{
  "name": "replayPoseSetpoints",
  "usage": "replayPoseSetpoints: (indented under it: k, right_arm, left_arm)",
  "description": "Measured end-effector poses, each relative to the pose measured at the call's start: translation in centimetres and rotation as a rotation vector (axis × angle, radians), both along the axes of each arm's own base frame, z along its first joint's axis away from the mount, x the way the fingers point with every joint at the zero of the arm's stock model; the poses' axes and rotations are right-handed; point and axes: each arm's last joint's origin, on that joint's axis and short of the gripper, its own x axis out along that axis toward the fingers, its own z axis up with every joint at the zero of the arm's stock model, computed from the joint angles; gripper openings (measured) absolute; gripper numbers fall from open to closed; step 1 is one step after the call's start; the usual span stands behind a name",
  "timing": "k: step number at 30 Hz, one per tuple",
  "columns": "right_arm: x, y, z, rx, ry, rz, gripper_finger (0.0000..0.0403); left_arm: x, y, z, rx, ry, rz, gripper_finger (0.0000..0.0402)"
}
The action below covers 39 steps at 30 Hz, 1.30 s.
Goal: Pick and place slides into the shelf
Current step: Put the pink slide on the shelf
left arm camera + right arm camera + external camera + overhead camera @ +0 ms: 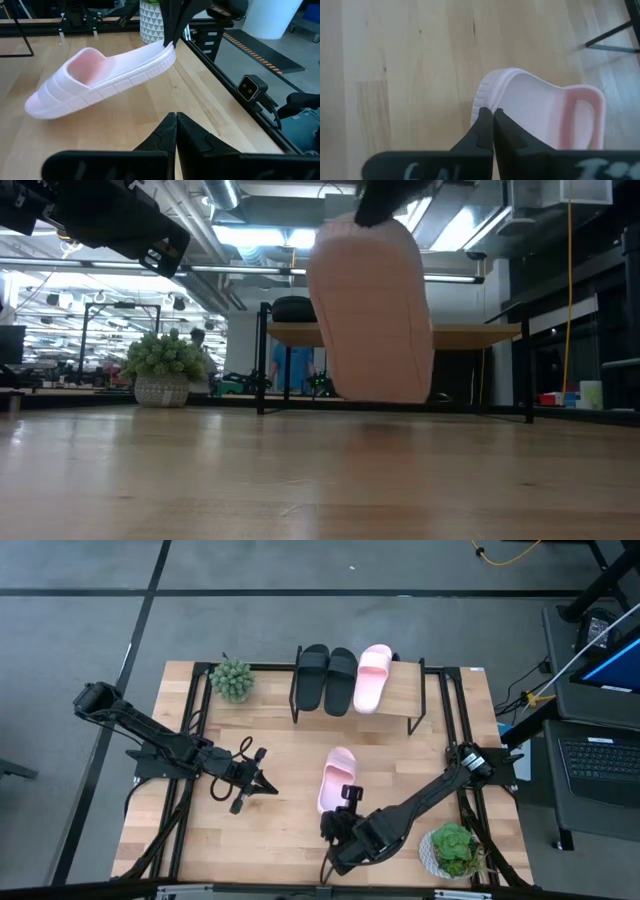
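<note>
Three of the four slides are already on the shelf (400,690): two black slides (326,678) lie side by side on its plank, and one pink slide (372,677) lies just to the right of them, so this part of the task looks done. The last pink slide (337,778) is not yet placed. The right pincer (347,802) holds it by the heel edge, with its fingers closed tightly on the rim, and the slide is lifted off the worktop (290,840), with the toe hanging lower than the heel. It is in the middle of the worktop, nearer than the shelf and well apart from it. The left pincer (262,783) waits to the left of this slide with its fingers pressed together and nothing between them. What remains, I judge, is to carry this slide to the far side and set it on the free right end of the plank, beside the other pink one.
</note>
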Motion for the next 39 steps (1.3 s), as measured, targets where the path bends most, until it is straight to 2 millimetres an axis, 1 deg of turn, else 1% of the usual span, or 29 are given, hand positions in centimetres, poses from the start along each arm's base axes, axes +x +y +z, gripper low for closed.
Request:
replayPoseSetpoints:
  k: [4,10,15,20,24,29,34,39]
  right_arm:
    - [0.0,0.0,0.4,-0.019,0.004,0.022,0.0001]
    - [0.3,0.3,2.1,-0.029,-0.040,0.063,0.0001]
    - [0.5,0.6,4.4,-0.042,-0.085,0.118,0.0001]
    - [0.2,0.7,7.1,-0.124,-0.138,0.152,0.0001]
    - [-0.4,0.5,9.0,-0.200,-0.155,0.150,0.0001]
    - [-1.1,-0.2,10.6,-0.291,-0.157,0.138,0.0001]
    - [-1.8,-0.8,11.8,-0.352,-0.143,0.122,0.0001]
    - [-2.4,-1.3,11.8,-0.411,-0.106,0.108,0.0001]
  left_arm:
    - [0.0,0.0,0.0,0.000,0.000,0.000,0.0004]
    - [0.0,0.0,0.0,0.000,0.000,0.000,0.0004]
    - [0.0,0.0,0.0,0.000,0.000,0.000,0.0004]
    - [0.0,0.0,0.0,0.001,0.001,0.000,0.0004]
    - [0.0,0.0,0.0,0.000,0.001,0.000,0.0004]
    - [0.0,0.0,0.0,0.001,0.001,0.000,0.0004]
    - [0.0,0.0,0.0,0.001,0.001,0.000,0.0004]
    - [0.0,0.0,0.0,0.001,0.001,0.000,0.0004]
